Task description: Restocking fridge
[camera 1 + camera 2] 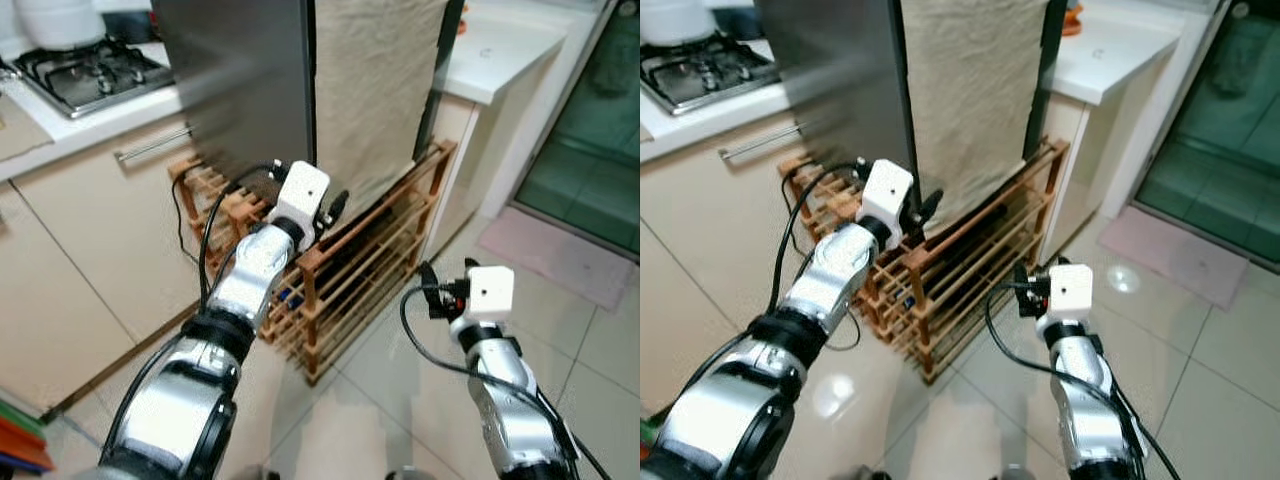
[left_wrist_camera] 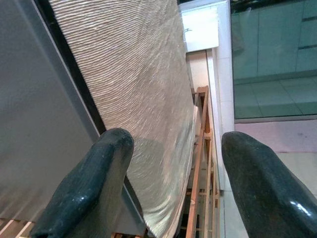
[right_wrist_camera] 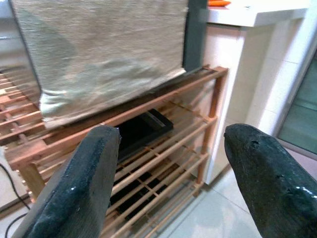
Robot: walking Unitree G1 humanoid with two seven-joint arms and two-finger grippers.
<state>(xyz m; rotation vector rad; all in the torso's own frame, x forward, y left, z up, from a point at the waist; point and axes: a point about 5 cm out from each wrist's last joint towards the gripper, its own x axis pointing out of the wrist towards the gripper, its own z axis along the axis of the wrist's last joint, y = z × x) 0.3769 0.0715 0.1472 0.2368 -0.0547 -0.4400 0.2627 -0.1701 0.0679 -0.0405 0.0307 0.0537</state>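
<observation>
A tiled kitchen floor (image 1: 420, 380) carries a wooden rack (image 1: 360, 270); on it stands the steel fridge (image 1: 250, 90), cloth-draped (image 1: 375, 90). Left pincer (image 2: 171, 183) gapes near it; right pincer (image 3: 171, 173) released.

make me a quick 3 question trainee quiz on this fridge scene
1. True or false: the left gripper is open near the fridge.
2. What hangs over the fridge front?
A. beige cloth
B. a red apron
C. a blue curtain
3. The fridge stands on a ____ rack.

Key: 1 true; 2 A; 3 wooden.
</observation>
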